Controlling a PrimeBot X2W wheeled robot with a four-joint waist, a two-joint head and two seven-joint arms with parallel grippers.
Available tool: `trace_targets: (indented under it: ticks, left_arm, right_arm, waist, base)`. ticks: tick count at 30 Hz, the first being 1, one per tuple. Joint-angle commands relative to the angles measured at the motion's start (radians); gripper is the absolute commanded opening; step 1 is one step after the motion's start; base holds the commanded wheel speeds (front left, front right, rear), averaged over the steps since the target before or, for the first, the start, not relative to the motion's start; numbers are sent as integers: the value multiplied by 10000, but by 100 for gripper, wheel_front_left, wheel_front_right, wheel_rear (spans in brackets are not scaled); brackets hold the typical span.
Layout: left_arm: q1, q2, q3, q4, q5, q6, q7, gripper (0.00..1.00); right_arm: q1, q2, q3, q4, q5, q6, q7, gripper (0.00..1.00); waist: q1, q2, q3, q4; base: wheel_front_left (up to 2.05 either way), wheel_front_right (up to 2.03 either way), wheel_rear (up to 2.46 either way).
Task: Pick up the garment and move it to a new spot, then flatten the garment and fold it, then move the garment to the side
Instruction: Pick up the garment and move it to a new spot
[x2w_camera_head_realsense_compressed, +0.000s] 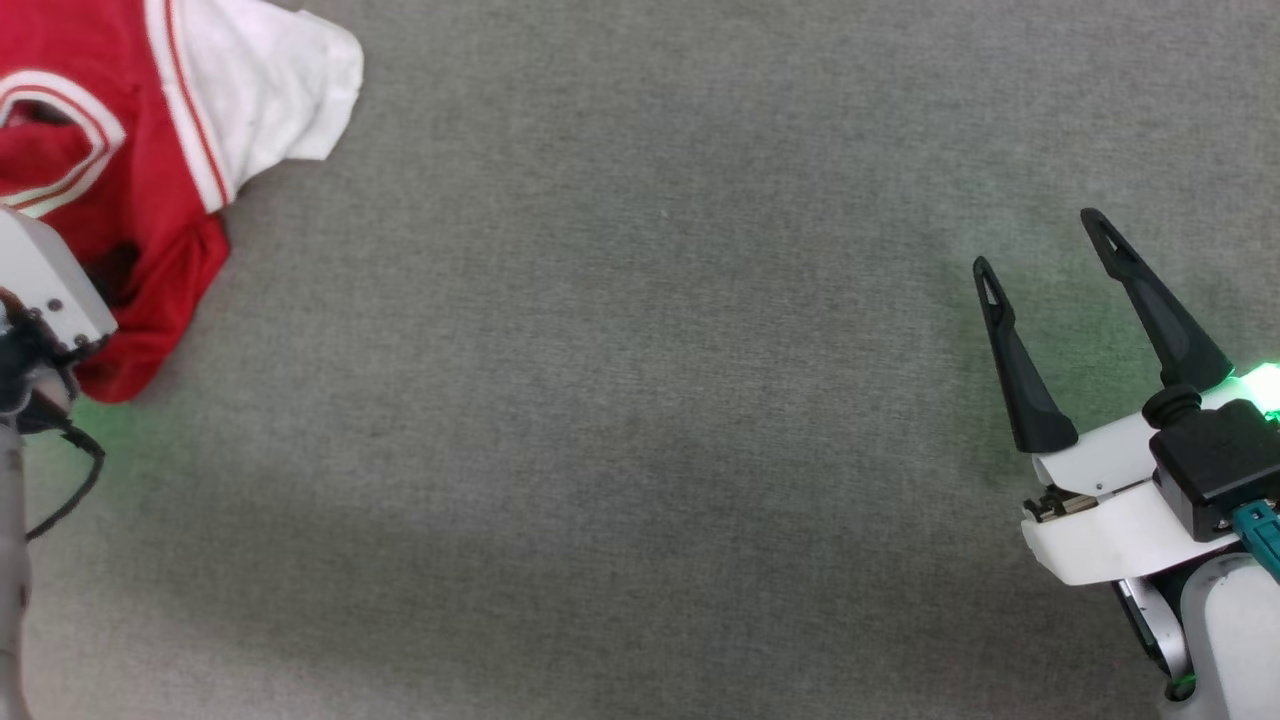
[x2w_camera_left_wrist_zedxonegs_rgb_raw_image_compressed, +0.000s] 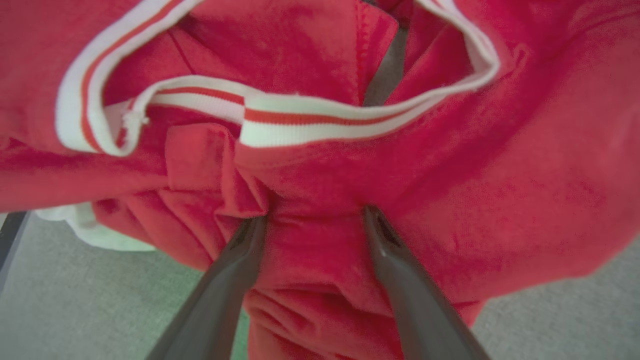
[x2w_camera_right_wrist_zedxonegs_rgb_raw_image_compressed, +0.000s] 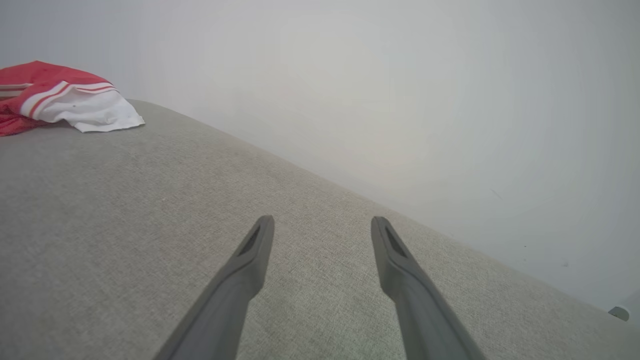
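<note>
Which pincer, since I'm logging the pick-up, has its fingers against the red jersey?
The left pincer: its open fingers poke into folds of the red jersey, below its striped trim. The right pincer hangs open over the grey surface, well away.

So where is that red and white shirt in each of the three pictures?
Head view: the garment lies in the top left corner.
Left wrist view: the garment is up close, across the top and middle.
Right wrist view: the garment is small, high at the left edge.
Shared landmark: its white-and-red striped trim, with the grey surface beneath.
</note>
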Motion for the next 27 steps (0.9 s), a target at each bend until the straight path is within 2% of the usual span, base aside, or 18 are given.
trace_targets:
  ticks: [1, 8, 9, 11, 18, 27]
  left_arm:
    - [-52, -20, -31, 158, 9, -26, -25, 100]
    - [-276, -188, -270, 1344, 7, -248, -200, 100]
    - [-313, -203, -239, 1472, -67, -294, -265, 73]
    - [-405, -112, -189, 1668, -158, -340, -416, 0]
    - [-852, 441, -202, 1742, -116, -463, -1291, 0]
    - [-1564, 1015, -802, 798, 318, -542, -2285, 0]
  right_arm:
    - [-114, -8, 12, -65, 100, -6, 39, 100]
    - [70, -22, 18, -181, 131, -6, 205, 100]
    - [101, 0, 14, -183, 139, -6, 233, 100]
    - [183, 41, 38, -166, 144, -6, 238, 100]
    - [507, 175, 33, 118, 217, -6, 72, 100]
    - [948, 525, -72, 659, 222, -6, -264, 100]
  waist:
    - [0, 0, 73, -99]
    - [0, 0, -107, -114]
    - [0, 0, -166, -97]
    - [0, 0, -310, -76]
    - [0, 0, -1050, 46]
    - [0, 0, -2216, 322]
  base:
    - [0, 0, 0]
    - [0, 0, 0]
    - [0, 0, 0]
    - [0, 0, 0]
    - [0, 0, 0]
    - [0, 0, 0]
